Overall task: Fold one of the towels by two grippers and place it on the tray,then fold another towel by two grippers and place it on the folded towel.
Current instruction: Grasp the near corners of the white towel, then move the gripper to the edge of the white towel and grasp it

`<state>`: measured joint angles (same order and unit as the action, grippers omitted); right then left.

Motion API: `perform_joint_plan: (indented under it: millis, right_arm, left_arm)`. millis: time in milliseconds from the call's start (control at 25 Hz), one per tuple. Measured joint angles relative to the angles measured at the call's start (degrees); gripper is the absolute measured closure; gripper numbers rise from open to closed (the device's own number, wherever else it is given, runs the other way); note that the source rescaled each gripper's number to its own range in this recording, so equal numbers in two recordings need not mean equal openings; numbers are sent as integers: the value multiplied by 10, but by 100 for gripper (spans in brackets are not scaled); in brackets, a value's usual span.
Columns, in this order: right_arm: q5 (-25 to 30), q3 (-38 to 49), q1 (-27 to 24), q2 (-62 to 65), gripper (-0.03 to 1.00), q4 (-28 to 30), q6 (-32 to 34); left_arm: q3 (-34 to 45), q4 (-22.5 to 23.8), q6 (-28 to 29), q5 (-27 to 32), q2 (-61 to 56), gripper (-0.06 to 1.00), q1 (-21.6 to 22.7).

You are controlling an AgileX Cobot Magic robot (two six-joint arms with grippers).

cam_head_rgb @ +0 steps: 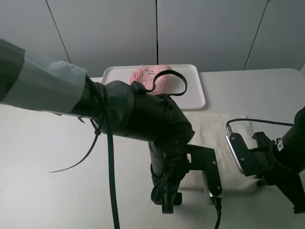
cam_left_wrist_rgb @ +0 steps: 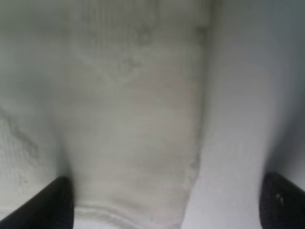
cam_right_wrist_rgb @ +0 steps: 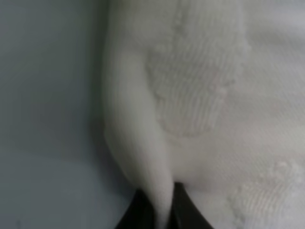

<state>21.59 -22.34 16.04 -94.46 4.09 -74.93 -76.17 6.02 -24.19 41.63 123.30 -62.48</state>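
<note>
Towel (cam_right_wrist_rgb: 214, 119), cream, pinched by right gripper (cam_right_wrist_rgb: 159, 212) — wrist view only; left gripper (cam_left_wrist_rgb: 164, 200) wide

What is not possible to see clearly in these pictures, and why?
High view: the left arm covers much of the cream towel and part of the pink towel on the tray.
Left wrist view: towel texture blurred; frame edge cuts the left claw.
Right wrist view: frame edge cuts the right claw.
</note>
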Motion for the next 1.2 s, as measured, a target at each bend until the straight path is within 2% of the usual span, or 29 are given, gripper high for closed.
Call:
perform_joint_plan:
  millis: [240,640,680,760,960,1000,1080,1200]
  right_arm:
    - [1,0,0,0,96,-5,0]
    - [1,0,0,0,96,-6,0]
    - [1,0,0,0,96,-6,0]
    - [1,0,0,0,96,-6,0]
    - [1,0,0,0,96,-6,0]
    - [1,0,0,0,96,-6,0]
    - [1,0,0,0,96,-6,0]
    - [1,0,0,0,96,-6,3]
  left_arm:
    - [-51,0,-15,71,32,-5,0]
    - [-56,-1,-25,85,34,-5,0]
    - [-56,-1,-25,82,34,-1,0]
    - [-56,-1,-25,80,34,13,0]
    - [-56,5,-5,64,34,79,0]
    - [-56,10,2,61,34,89,0]
    - [-56,13,12,60,34,93,0]
    - [-56,14,16,60,34,94,0]
